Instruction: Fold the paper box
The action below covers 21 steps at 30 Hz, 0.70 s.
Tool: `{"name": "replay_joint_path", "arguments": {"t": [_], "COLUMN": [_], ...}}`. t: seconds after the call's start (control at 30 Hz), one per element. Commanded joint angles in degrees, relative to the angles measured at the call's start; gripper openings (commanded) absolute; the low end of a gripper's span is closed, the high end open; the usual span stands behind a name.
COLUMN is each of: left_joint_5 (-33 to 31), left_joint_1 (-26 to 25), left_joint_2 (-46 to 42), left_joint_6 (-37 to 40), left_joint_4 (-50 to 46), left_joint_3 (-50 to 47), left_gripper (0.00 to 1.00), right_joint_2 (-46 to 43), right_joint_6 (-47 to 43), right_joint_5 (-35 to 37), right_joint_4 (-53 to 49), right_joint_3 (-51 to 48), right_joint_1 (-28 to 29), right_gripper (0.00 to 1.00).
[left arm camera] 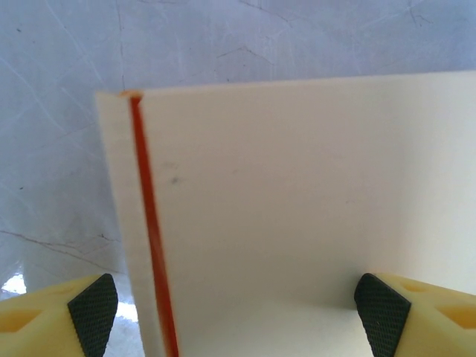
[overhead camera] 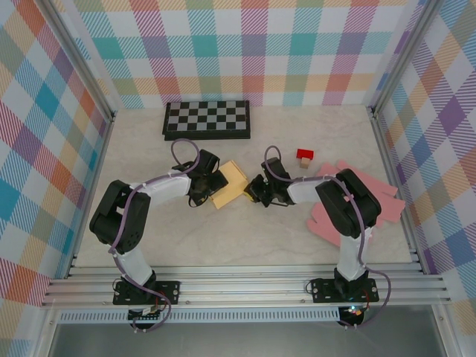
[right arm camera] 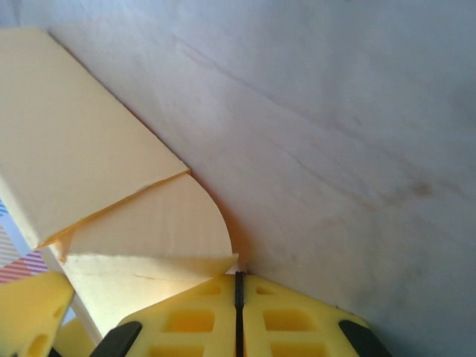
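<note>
The paper box is pale yellow and partly folded, lying at the table's middle between both arms. My left gripper is at its left end, open. In the left wrist view a cream panel with a thin red line lies between the pads, which stand wide apart, with a gap at the panel's left edge. My right gripper is at the box's right end. In the right wrist view it is shut, its tips against the corner of a rounded flap.
A chessboard lies at the back. A small red-topped block stands right of centre. Pink sheets spread under and beside the right arm. Aluminium rails and checked walls close in the table.
</note>
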Motion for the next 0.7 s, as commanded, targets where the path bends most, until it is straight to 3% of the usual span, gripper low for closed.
{"name": "replay_joint_path", "arguments": {"t": [0.0, 0.13, 0.27, 0.67], "left_joint_5": [3.6, 4.8, 7.7, 4.9], "left_joint_1": [-0.8, -0.8, -0.8, 1.6], "left_joint_2": [4.7, 4.1, 4.6, 0.4], "left_joint_6": [2.1, 2.6, 4.1, 8.1], "left_joint_4": [-8.8, -9.2, -10.8, -18.6], "left_joint_3": [-2.0, -0.5, 3.1, 10.2], "left_gripper": [0.86, 0.86, 0.86, 0.89], "right_joint_2": [2.2, 1.4, 4.9, -2.8], "right_joint_6": [-1.9, -3.2, -6.8, -20.6], "right_joint_5": [0.2, 1.1, -4.4, 2.0], "right_joint_4": [-1.8, -3.2, -7.7, -21.6], "right_joint_3": [5.0, 4.2, 8.9, 7.7], "right_joint_1": [-0.1, -0.2, -0.2, -3.8], "right_gripper": [0.09, 0.1, 0.11, 0.12]}}
